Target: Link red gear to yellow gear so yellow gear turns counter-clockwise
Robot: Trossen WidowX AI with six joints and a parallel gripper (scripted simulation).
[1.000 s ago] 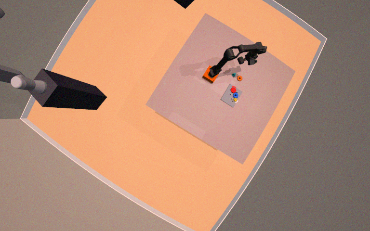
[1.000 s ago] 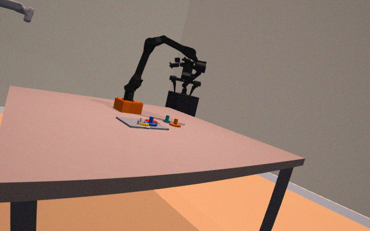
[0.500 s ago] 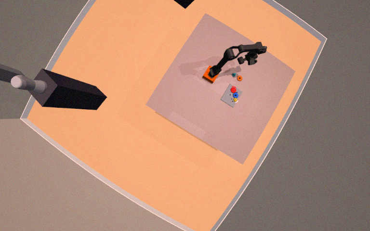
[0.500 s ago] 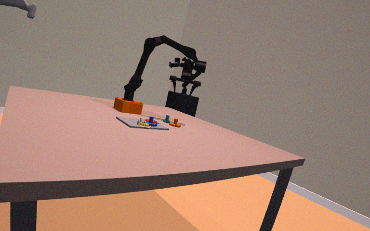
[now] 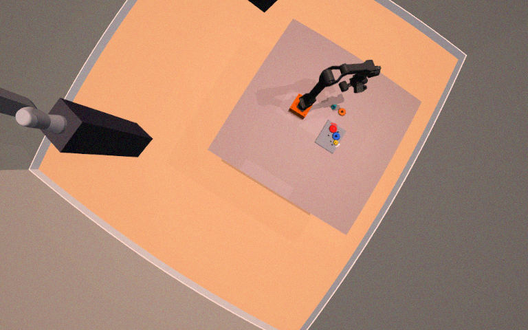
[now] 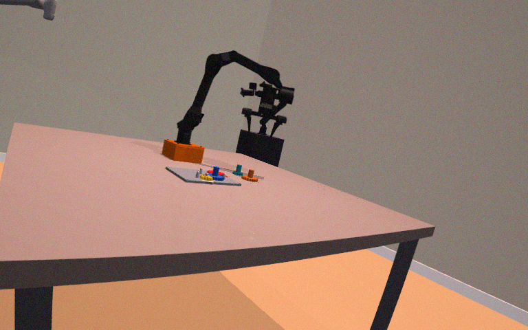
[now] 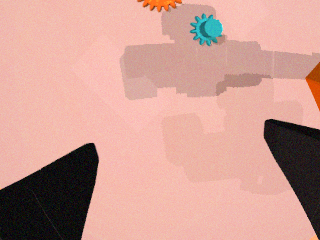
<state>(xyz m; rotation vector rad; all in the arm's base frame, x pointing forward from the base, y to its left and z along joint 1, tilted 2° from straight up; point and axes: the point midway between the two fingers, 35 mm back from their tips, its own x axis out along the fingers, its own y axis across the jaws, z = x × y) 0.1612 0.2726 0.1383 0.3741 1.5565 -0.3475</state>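
The grey board (image 5: 324, 141) (image 6: 176, 174) carries the red gear (image 5: 333, 128) (image 6: 211, 172), the blue gear (image 5: 336, 136) (image 6: 216, 173) and the yellow gear (image 5: 335, 143) (image 6: 205, 177). The blue gear sits between the red and yellow ones and looks flat; whether its teeth mesh is too small to tell. Several short bare pegs stand beside them. A teal gear (image 5: 333, 106) (image 6: 238, 170) (image 7: 206, 29) and an orange gear (image 5: 342, 111) (image 6: 250, 177) (image 7: 160, 4) stand on the table off the board. My gripper (image 6: 260, 133) (image 7: 183, 140) is open and empty, high above the table, away from the board.
The arm's orange base (image 5: 299, 106) (image 6: 182, 151) stands on the table (image 5: 272, 136) (image 6: 116, 217) near the board and the loose gears. A black box-like object (image 6: 260, 146) is behind the table's edge. The arm's shadow falls around the teal gear.
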